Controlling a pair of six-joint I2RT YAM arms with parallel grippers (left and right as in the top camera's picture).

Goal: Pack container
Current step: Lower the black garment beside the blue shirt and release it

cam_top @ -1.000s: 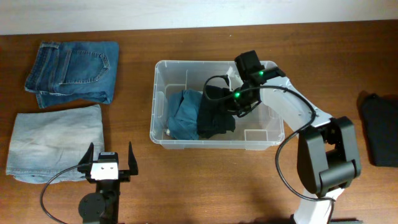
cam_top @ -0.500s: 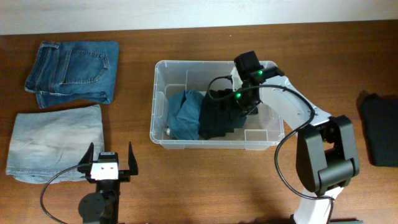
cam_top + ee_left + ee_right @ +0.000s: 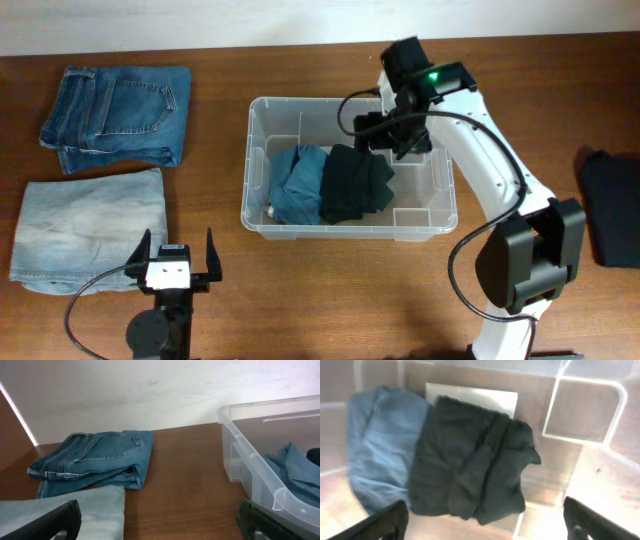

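The clear container (image 3: 254, 165) stands mid-table, with a folded blue garment (image 3: 296, 183) and a folded dark garment (image 3: 354, 185) lying side by side inside. My right gripper (image 3: 400, 135) hovers over the bin's far right part, open and empty. In the right wrist view the dark garment (image 3: 470, 460) lies partly over the white label (image 3: 485, 397), beside the blue garment (image 3: 382, 445), and the right gripper (image 3: 487, 522) spans wide above them. My left gripper (image 3: 178, 262) rests open near the front edge. In its own view the left gripper (image 3: 157, 522) holds nothing, with the container's rim (image 3: 260, 465) to its right.
Folded blue jeans (image 3: 118, 115) lie at the back left and a pale denim garment (image 3: 90, 225) lies in front of them, close to the left gripper. Another dark garment (image 3: 610, 205) sits at the table's right edge. A white wall runs behind the table.
My right gripper has opened and let go of the dark garment, which now lies in the bin. That gripper has lifted and drawn back toward the far right rim. The left arm is still.
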